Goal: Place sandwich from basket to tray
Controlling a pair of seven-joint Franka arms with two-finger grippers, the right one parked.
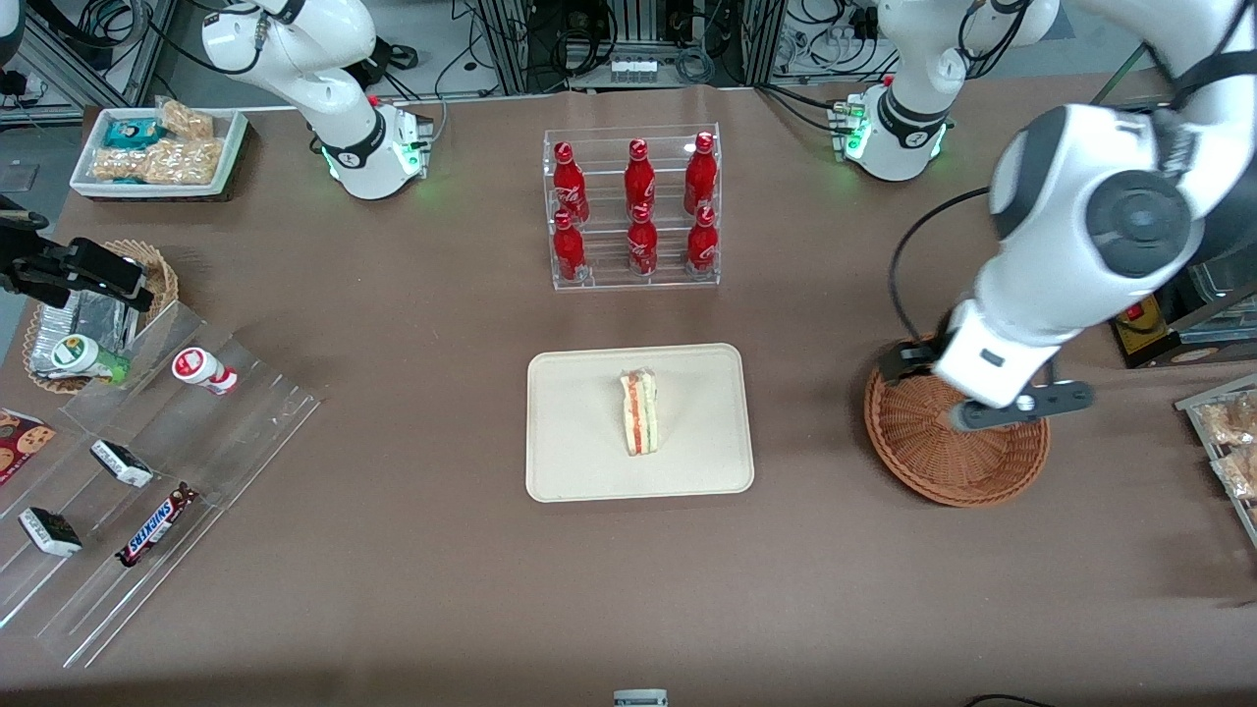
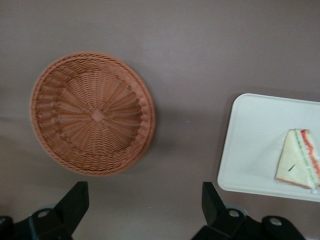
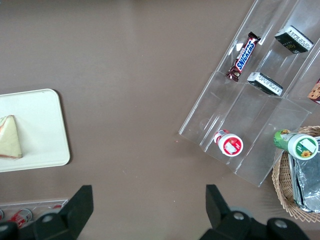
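The sandwich [image 1: 640,412], a cream wedge with a red-orange stripe, lies on the cream tray [image 1: 579,471] in the middle of the table. The round reddish-brown wicker basket [image 1: 943,491] stands beside the tray, toward the working arm's end, and holds nothing. My left gripper [image 1: 967,407] hangs above the basket. In the left wrist view the gripper [image 2: 145,205] is open and empty over bare table, with the basket [image 2: 145,107], tray [image 2: 250,150] and sandwich [image 2: 300,157] all in sight. The right wrist view also shows the sandwich [image 3: 10,137] on the tray [image 3: 40,125].
A clear rack of red bottles [image 1: 633,211] stands farther from the camera than the tray. Toward the parked arm's end are a clear stepped shelf with snack bars [image 1: 147,471], a smaller wicker basket [image 1: 147,265] and a white box of snacks [image 1: 157,152]. Snack packs [image 1: 1228,442] lie at the working arm's end.
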